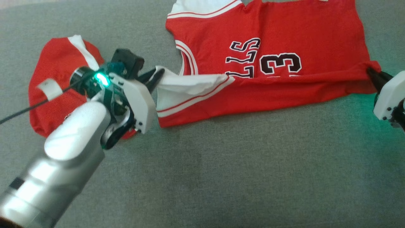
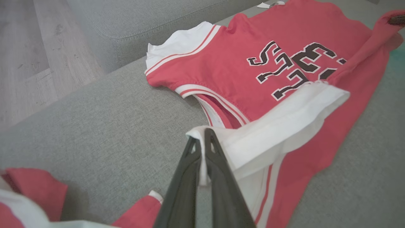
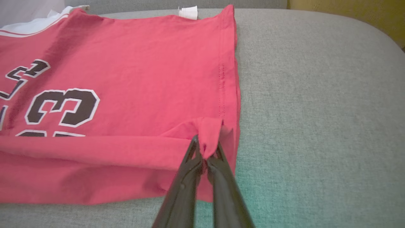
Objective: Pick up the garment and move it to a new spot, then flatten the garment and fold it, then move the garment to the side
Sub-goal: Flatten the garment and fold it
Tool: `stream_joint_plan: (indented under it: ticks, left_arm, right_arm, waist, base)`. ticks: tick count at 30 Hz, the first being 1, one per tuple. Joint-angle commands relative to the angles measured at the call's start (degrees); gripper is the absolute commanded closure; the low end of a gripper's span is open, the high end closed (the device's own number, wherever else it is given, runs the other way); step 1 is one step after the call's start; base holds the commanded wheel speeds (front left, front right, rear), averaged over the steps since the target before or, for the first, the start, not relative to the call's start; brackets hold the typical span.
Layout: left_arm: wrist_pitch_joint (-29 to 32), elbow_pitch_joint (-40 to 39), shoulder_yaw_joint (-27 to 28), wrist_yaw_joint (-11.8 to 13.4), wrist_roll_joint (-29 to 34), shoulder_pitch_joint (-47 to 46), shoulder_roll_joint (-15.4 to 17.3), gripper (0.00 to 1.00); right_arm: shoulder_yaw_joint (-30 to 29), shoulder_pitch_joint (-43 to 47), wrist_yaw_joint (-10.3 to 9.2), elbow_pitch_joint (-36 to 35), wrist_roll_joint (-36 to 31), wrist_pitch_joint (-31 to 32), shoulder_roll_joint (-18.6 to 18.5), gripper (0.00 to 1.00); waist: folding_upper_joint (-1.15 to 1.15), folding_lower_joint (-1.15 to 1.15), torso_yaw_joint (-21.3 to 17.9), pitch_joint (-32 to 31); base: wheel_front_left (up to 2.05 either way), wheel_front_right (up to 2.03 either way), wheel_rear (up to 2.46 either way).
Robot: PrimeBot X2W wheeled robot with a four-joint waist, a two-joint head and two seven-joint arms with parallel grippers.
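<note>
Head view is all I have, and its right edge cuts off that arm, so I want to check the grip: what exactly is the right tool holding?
Observer: The right tool is shut on a small bunch of the red jersey at its hem corner.
Operator: And the left tool, past its wrist?
Observer: The left tool is shut on the edge of the white band, with the fabric pinched between its fingertips.
Operator: What lies past the sofa?
Observer: The left wrist view shows wooden floor beyond the grey sofa.
</note>
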Motion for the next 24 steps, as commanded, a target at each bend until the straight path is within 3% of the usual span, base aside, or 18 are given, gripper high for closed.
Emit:
stream_joint_plan:
  ticks: [1, 3, 4, 5, 10, 18, 24]
  left_arm:
    - [-0.45, 0.31, 2.05, -0.34, 0.55, -4.57, 0.85, 1.00]
    - [-1.22, 2.63, 1.71, -0.62, 0.97, -6.31, -0.12, 1.00]
    - [-1.72, 3.79, 1.54, -0.71, 1.27, -7.13, -0.59, 0.36]
    - [-2.65, 4.92, 1.49, -0.72, 1.75, -7.96, -1.03, 0.00]
    - [-11.37, 10.45, 4.41, 2.26, 2.74, -11.19, -3.87, 0.00]
    - [-31.08, 12.62, 11.74, 7.35, 0.56, -9.34, -7.99, 0.00]
    - [-35.26, 10.05, 15.91, 9.83, -2.61, -2.07, -9.78, 0.00]
  right_arm:
    - [0.44, -1.35, -0.04, -0.59, -0.35, -0.45, -0.77, 1.00]
    - [0.44, -2.23, -0.04, 0.35, -0.45, -0.97, -0.53, 1.00]
    - [0.19, -2.79, -0.04, 0.75, -0.74, -1.91, -0.38, 0.00]
    - [-0.32, -3.25, -0.04, 1.52, -0.62, -2.49, 0.04, 0.00]
    - [-2.37, -5.54, -0.04, 3.39, -0.57, -7.30, 1.59, 0.00]
    - [-8.78, -3.67, -0.04, 1.31, -1.27, -24.33, 4.65, 0.00]
    - [-12.99, 2.91, -0.04, -1.98, -5.20, -31.32, 5.75, 0.00]
  waist:
    - [0.00, -0.01, -0.33, 0.80]
    - [0.00, -0.01, -0.48, 1.43]
    - [0.00, -0.01, -0.55, 1.71]
    - [0.00, -0.01, -0.64, 1.91]
    - [0.00, -0.01, -0.97, 2.15]
    - [0.00, -0.01, -0.64, -1.64]
    - [0.00, -0.01, -0.06, -4.64]
  base:
    - [0.00, 0.00, 0.00]
    - [0.00, 0.00, 0.00]
    - [0.00, 0.00, 0.00]
    - [0.00, 0.00, 0.00]
    - [0.00, 0.00, 0.00]
    - [0.00, 0.00, 0.00]
    - [0.00, 0.00, 0.00]
